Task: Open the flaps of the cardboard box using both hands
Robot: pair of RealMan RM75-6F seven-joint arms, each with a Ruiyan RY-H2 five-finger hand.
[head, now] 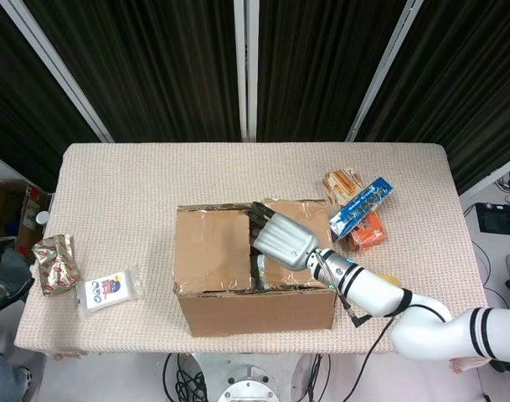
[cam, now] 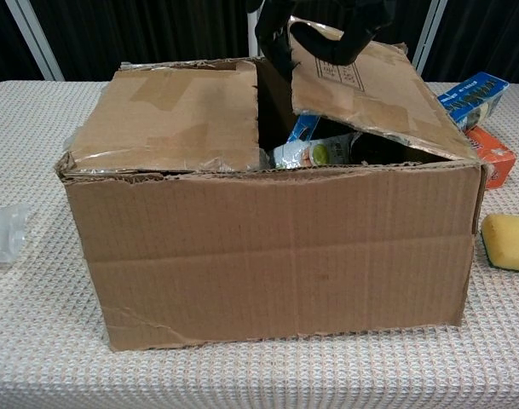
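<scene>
Mid-task at the table: the right hand (head: 284, 240) has its dark fingers (cam: 276, 30) hooked under the inner edge of the cardboard box's (cam: 276, 247) right flap (cam: 374, 89), thumb over the top, raising that flap while the left flap (cam: 170, 115) lies flat and shut. The first flap looks to be only partly open; the next move likely calls for swinging it fully outward and bringing the left hand, which the head view shows at its far left edge, to the untouched left flap.

The cardboard box sits near the front edge of the cloth-covered table (head: 129, 184), roughly mid-table. It is worn brown corrugated board, torn along its front top rim, with clear tape on both flaps. Through the gap, packaged goods (cam: 314, 149) show inside. Beyond it to the right lie a yellow sponge (cam: 508, 243) and a blue packet (cam: 472, 95).
</scene>
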